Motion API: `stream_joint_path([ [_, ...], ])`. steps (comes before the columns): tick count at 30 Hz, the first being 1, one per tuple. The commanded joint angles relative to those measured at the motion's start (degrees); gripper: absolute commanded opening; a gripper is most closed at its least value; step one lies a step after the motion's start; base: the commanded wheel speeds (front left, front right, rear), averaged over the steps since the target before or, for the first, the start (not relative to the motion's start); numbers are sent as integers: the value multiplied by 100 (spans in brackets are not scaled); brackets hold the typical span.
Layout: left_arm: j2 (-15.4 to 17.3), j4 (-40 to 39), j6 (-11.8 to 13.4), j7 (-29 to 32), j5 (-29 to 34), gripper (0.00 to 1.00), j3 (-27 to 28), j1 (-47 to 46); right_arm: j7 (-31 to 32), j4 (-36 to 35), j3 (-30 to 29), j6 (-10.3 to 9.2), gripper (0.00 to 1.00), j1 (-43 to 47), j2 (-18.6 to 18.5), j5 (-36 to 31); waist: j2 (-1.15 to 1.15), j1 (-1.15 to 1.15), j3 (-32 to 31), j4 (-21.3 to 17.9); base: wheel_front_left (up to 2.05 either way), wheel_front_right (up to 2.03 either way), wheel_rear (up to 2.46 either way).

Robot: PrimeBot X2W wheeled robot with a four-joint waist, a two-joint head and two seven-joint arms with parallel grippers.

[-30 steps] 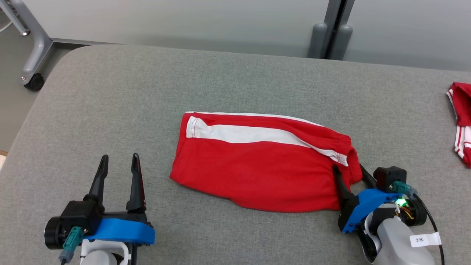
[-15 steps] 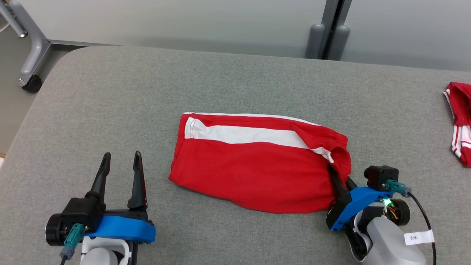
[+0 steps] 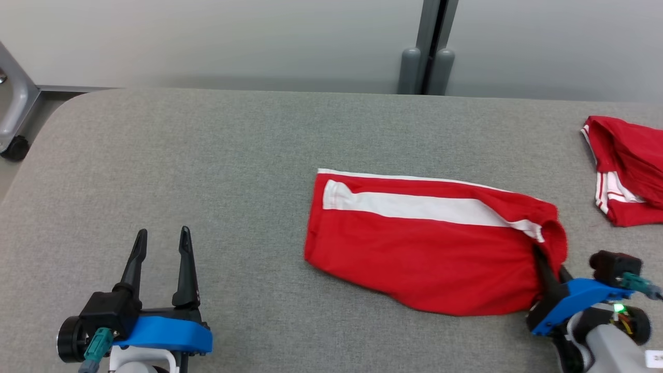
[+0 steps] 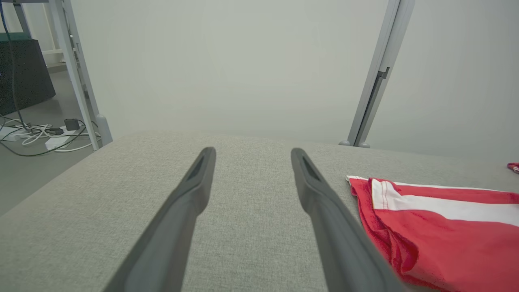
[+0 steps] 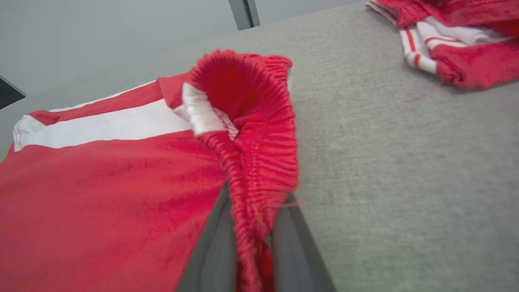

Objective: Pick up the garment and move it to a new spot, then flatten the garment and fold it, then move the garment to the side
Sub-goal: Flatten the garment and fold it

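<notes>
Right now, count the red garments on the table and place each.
2. The folded shorts lie right of centre, waistband pinched in the right gripper. A second bunched garment lies at the far right, partly cut off by the frame.

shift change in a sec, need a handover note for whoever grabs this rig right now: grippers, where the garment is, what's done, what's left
right gripper: shut on the garment at its waistband, low at the table.
left gripper: open, holding nothing, well apart from the garment on its left side.
garment: flat on the grey table, apparently folded, white stripe on top; the waistband end is bunched and lifted in the grip.
second red garment: crumpled at the table's far right.
done, by the look of it: flatten and fold.
left: move the garment to the side, then release.
</notes>
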Motion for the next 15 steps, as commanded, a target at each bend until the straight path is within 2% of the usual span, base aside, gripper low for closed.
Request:
stream_joint_path([
  [1,-9,-33,4,-23,38,100,1,4,37,-71,-50,2,0,73,-144,76,0,0,-33,-53,0,0,0],
  [5,-9,-65,20,-22,20,100,3,73,262,-290,-122,3,0,147,-514,297,0,0,-27,-171,0,0,0],
  [8,-8,-69,37,-23,-9,100,-25,66,390,-473,-138,2,0,76,-628,347,0,0,-14,-217,0,0,0],
  [15,-9,-64,63,-23,-61,100,-99,20,702,-875,-92,3,0,-271,-325,99,0,0,30,-268,0,0,0],
])
